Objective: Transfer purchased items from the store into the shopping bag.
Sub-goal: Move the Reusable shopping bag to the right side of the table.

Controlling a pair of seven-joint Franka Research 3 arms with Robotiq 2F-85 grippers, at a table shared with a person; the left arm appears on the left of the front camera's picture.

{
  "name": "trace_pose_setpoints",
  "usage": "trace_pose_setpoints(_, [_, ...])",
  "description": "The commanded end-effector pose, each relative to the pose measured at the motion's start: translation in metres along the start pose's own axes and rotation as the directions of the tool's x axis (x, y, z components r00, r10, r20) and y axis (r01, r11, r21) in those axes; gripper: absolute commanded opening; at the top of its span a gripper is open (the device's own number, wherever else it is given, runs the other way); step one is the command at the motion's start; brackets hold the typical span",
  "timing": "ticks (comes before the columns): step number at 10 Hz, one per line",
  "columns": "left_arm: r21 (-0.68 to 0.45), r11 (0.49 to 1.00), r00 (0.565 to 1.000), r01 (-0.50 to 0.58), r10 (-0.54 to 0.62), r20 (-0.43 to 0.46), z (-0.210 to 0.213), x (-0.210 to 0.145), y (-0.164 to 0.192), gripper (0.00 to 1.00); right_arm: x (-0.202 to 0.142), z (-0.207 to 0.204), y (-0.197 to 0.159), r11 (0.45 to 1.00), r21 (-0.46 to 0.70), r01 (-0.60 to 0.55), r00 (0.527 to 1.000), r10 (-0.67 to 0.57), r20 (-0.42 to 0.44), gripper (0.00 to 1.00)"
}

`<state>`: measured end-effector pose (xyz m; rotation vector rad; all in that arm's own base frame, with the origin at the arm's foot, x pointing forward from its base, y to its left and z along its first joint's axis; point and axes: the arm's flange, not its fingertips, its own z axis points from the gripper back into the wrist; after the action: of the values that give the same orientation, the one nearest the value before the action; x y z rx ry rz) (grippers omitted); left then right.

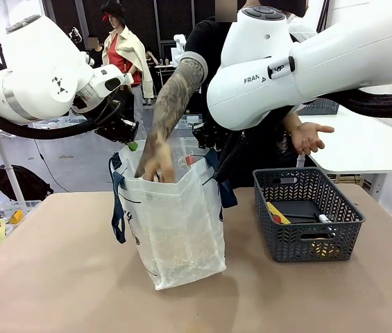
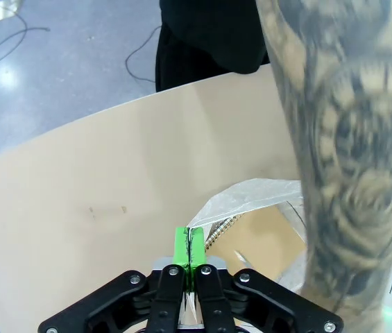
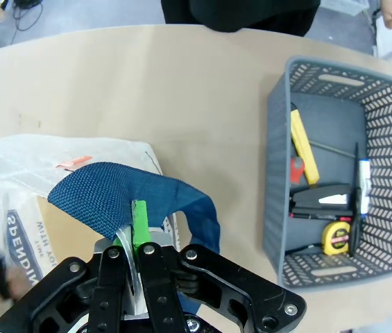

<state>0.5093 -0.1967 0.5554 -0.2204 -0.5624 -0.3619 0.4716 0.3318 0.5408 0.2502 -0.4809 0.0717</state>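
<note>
Jaws of left gripper (image 2: 189, 239) and right gripper (image 3: 139, 215) pinch opposite shopping bag (image 1: 182, 222) rims around a forearm (image 1: 173, 104).

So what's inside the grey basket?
In the basket: a long yellow box cutter, a dark flat piece, a white stick, a yellow tape measure and a small red bit. Anything under the dark piece is covered.

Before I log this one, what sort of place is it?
Probably a robotics lab staged as a shop checkout: a white left arm and right arm at a table, a person's arm reaching into a bag, and a basket of small goods.
</note>
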Motion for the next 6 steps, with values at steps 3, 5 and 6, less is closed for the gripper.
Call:
trace_pose_setpoints(3, [0.012, 1.0, 1.0, -0.012, 0.012, 0.004, 0.0027, 0.0008, 0.0034, 0.0, 0.0006, 0.0013, -0.0019, 1.0, -0.005, 0.003, 1.0, -0.003, 0.0, 0.0])
trace_pose_setpoints(5, [0.012, 1.0, 1.0, -0.012, 0.012, 0.004, 0.0027, 0.0008, 0.0034, 0.0, 0.0006, 0.0013, -0.0019, 1.0, -0.005, 0.003, 1.0, -0.003, 0.0, 0.0])
trace_pose_setpoints(6, [0.012, 1.0, 1.0, -0.012, 0.012, 0.004, 0.0027, 0.0008, 0.0034, 0.0, 0.0006, 0.0013, -0.0019, 1.0, -0.005, 0.003, 1.0, -0.003, 0.0, 0.0])
